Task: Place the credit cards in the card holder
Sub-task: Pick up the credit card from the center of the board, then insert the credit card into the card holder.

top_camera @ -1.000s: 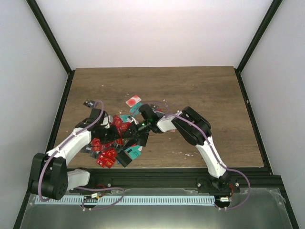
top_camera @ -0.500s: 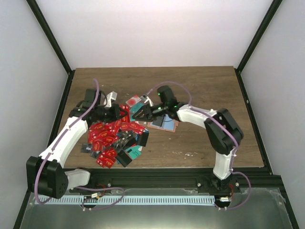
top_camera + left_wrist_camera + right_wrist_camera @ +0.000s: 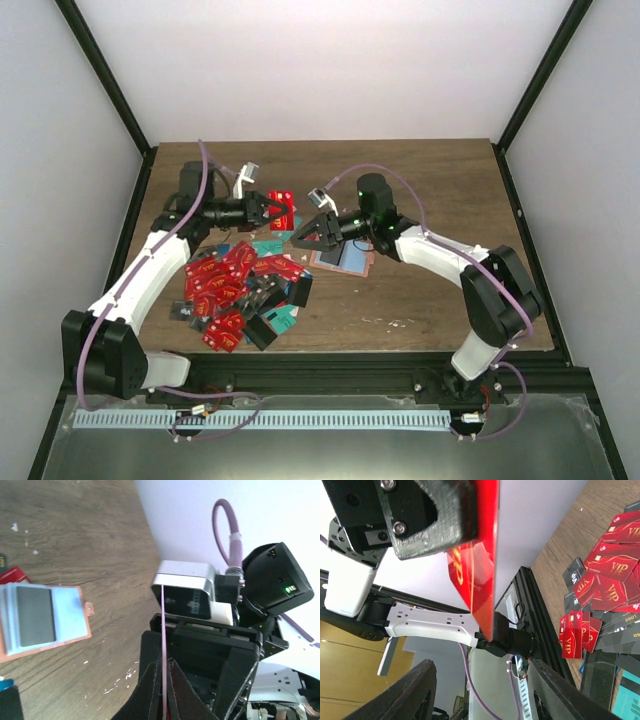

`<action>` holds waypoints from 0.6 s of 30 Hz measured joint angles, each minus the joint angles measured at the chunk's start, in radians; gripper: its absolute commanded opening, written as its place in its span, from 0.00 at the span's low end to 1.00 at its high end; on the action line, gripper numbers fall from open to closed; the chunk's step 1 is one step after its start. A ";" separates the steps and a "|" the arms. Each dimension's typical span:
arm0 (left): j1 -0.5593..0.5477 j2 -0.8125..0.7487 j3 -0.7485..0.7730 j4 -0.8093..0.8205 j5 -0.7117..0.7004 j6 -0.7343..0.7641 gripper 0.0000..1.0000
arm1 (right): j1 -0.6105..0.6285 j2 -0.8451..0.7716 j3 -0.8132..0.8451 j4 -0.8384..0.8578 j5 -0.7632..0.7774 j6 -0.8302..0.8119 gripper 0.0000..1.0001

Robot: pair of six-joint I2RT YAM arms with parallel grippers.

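Observation:
My left gripper (image 3: pixel 268 209) is shut on a red credit card (image 3: pixel 282 206), held about flat above the table; in the left wrist view the card (image 3: pixel 163 630) is a thin line between the shut fingertips (image 3: pixel 164 667). My right gripper (image 3: pixel 303 236) stands open right in front of that card, nothing between its fingers. In the right wrist view the red card (image 3: pixel 480 555) hangs above my open gripper (image 3: pixel 480 690). The salmon card holder (image 3: pixel 343 258) lies flat under the right arm, seen too in the left wrist view (image 3: pixel 45 622). Several more credit cards (image 3: pixel 235 285) lie heaped at the left.
The heap of red, black and teal cards (image 3: pixel 605 580) spreads from the table's middle left toward the near edge. A lone dark card (image 3: pixel 180 312) lies left of the heap. The black frame rail (image 3: pixel 330 365) runs along the near edge.
My left gripper has lifted a red card off the heap and carried it back and right. My right gripper has moved off the heap toward the holder and opened.

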 measured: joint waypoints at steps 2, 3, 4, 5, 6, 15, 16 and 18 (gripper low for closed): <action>-0.006 0.000 0.001 0.026 0.018 -0.013 0.04 | -0.003 0.002 0.000 0.036 -0.003 0.032 0.49; -0.010 0.000 0.001 0.037 0.025 -0.019 0.04 | -0.004 0.003 0.000 0.057 -0.003 0.049 0.48; -0.013 0.000 0.001 0.045 0.032 -0.027 0.04 | -0.005 0.005 0.002 0.077 -0.003 0.066 0.45; -0.016 0.000 0.001 0.053 0.038 -0.033 0.04 | -0.005 0.007 0.006 0.094 -0.003 0.085 0.41; -0.020 0.000 0.001 0.062 0.043 -0.039 0.04 | -0.005 0.009 0.011 0.112 -0.002 0.101 0.36; -0.032 -0.001 0.001 0.138 0.068 -0.084 0.09 | -0.010 0.038 0.056 0.231 -0.013 0.204 0.01; -0.032 -0.001 0.001 0.140 0.069 -0.086 0.14 | -0.010 0.039 0.056 0.237 -0.016 0.212 0.01; -0.032 0.000 0.001 0.145 0.069 -0.093 0.36 | -0.011 0.039 0.057 0.248 -0.021 0.215 0.01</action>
